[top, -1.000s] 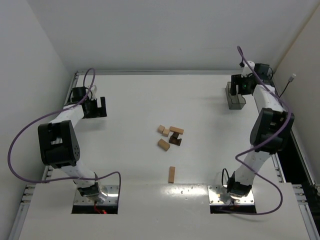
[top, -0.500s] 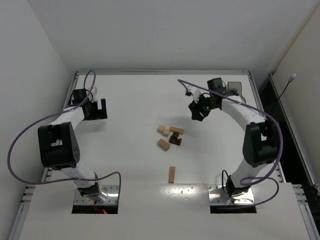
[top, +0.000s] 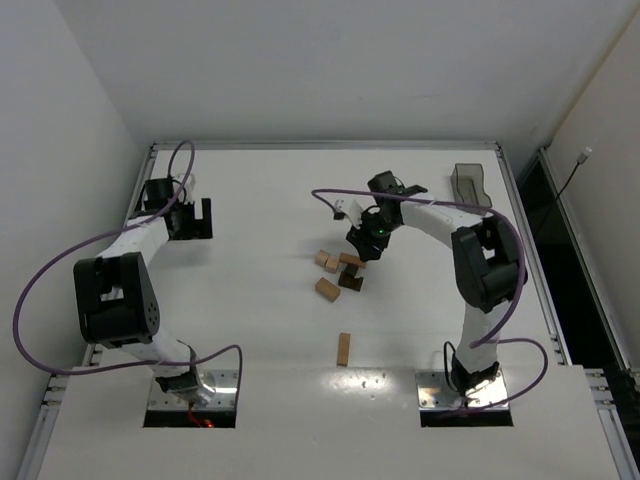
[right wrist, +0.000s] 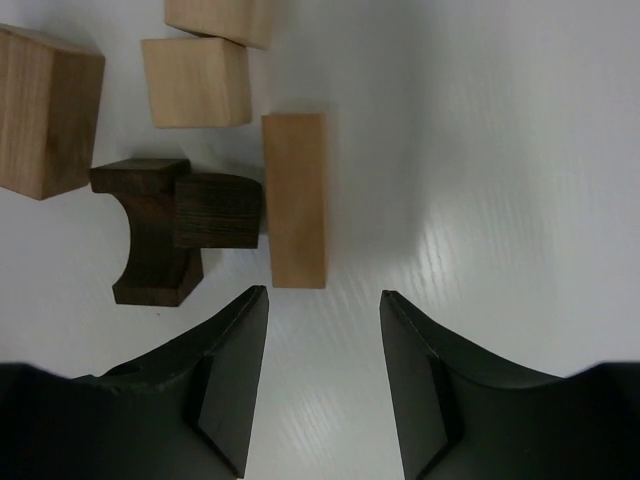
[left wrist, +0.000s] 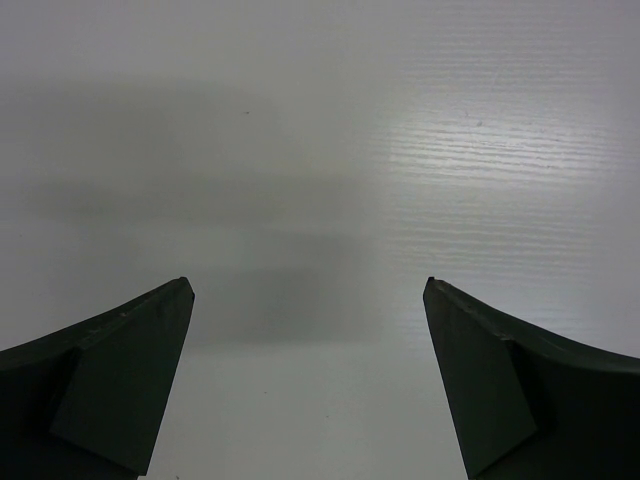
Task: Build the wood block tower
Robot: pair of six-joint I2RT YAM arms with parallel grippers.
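Note:
Loose wood blocks lie in a cluster at the table's middle (top: 340, 270); no stacked tower shows. In the right wrist view a long tan block (right wrist: 295, 200) lies just ahead of the fingers, with two dark brown pieces (right wrist: 150, 235) to its left, a tan cube (right wrist: 195, 80) beyond, and a bigger tan block (right wrist: 45, 110) at far left. My right gripper (right wrist: 325, 300) is open and empty, hovering just behind the cluster (top: 362, 244). My left gripper (left wrist: 310, 290) is open and empty over bare table at the far left (top: 203, 216).
One tan block (top: 343, 348) lies alone nearer the arm bases. The smoky translucent bin (top: 470, 185) lies at the back right. White walls close the table at the back and sides.
My right arm has swung from the bin at the back right leftwards to the block cluster. The bin stays behind. The left arm has barely moved.

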